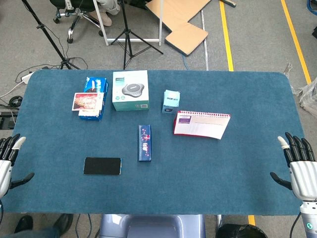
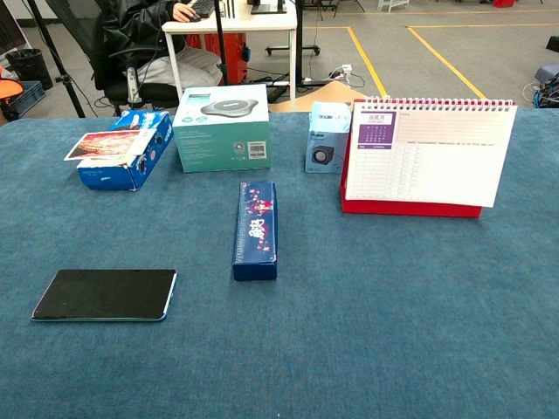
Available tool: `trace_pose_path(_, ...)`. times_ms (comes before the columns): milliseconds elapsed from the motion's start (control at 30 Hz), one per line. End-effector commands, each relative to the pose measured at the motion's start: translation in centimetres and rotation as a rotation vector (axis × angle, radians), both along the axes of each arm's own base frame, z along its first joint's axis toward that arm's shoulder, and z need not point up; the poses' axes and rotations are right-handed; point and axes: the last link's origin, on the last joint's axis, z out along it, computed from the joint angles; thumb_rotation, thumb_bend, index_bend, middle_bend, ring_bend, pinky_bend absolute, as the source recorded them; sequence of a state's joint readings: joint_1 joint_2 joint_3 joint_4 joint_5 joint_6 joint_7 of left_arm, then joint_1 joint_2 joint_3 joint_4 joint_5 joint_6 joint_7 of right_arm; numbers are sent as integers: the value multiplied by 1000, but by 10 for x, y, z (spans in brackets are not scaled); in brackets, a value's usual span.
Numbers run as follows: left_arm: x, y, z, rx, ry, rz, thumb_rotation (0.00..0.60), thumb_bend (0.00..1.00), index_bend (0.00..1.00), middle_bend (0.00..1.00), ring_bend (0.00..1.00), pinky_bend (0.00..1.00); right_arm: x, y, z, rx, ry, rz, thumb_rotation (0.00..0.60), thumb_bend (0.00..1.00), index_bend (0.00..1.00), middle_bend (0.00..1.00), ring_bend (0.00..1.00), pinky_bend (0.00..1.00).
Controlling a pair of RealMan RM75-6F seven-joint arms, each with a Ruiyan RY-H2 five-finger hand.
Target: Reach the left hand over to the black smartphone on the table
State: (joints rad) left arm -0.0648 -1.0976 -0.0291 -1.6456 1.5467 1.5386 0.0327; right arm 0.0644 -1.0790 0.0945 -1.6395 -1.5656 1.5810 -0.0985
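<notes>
The black smartphone (image 1: 102,166) lies flat, screen up, on the blue table near its front left; the chest view shows the smartphone (image 2: 105,295) at lower left. My left hand (image 1: 7,161) hovers at the table's left edge, fingers spread and empty, well to the left of the phone. My right hand (image 1: 298,166) is at the right edge, also spread with nothing in it. Neither hand appears in the chest view.
A narrow dark blue box (image 1: 144,143) lies just right of the phone. Further back stand a blue carton with a card (image 1: 91,99), a green-white box (image 1: 131,90), a small light blue box (image 1: 171,101) and a desk calendar (image 1: 201,124).
</notes>
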Motion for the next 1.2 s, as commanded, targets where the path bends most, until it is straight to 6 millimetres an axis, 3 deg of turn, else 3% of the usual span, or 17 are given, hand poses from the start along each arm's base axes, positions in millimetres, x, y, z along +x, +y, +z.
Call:
trace_pose_path(33, 0, 0, -1, -3, -2, -2, 600, 2, 0, 0, 0, 0, 0, 0, 0, 1, -8, -2, 600, 0, 50, 0, 0, 0)
trace_pose_path(333, 0, 0, -11, -50, -8, -4, 600, 2, 0, 0, 0, 0, 0, 0, 2, 0, -25, -4, 600, 0, 44, 0, 0, 0)
trace_pose_path(467, 7, 9, -35, -131, -28, -24, 600, 32, 0, 0, 0, 0, 0, -1, 2, 2, -23, -7, 600, 0, 44, 0, 0, 0)
trace_pose_path(700, 36, 25, -103, -294, -55, -75, 600, 193, 0, 0, 0, 0, -3, -2, 2, 8, -36, -14, 600, 0, 44, 0, 0, 0)
trace_pose_path(800, 44, 29, -122, -318, -44, -71, 600, 260, 0, 0, 0, 0, -4, -2, 1, 13, -38, -16, 600, 0, 44, 0, 0, 0)
trace_pose_path(1200, 60, 43, -168, -392, -16, -68, 600, 282, 0, 0, 0, 0, -9, -4, -1, 27, -39, -42, 600, 0, 47, 0, 0, 0)
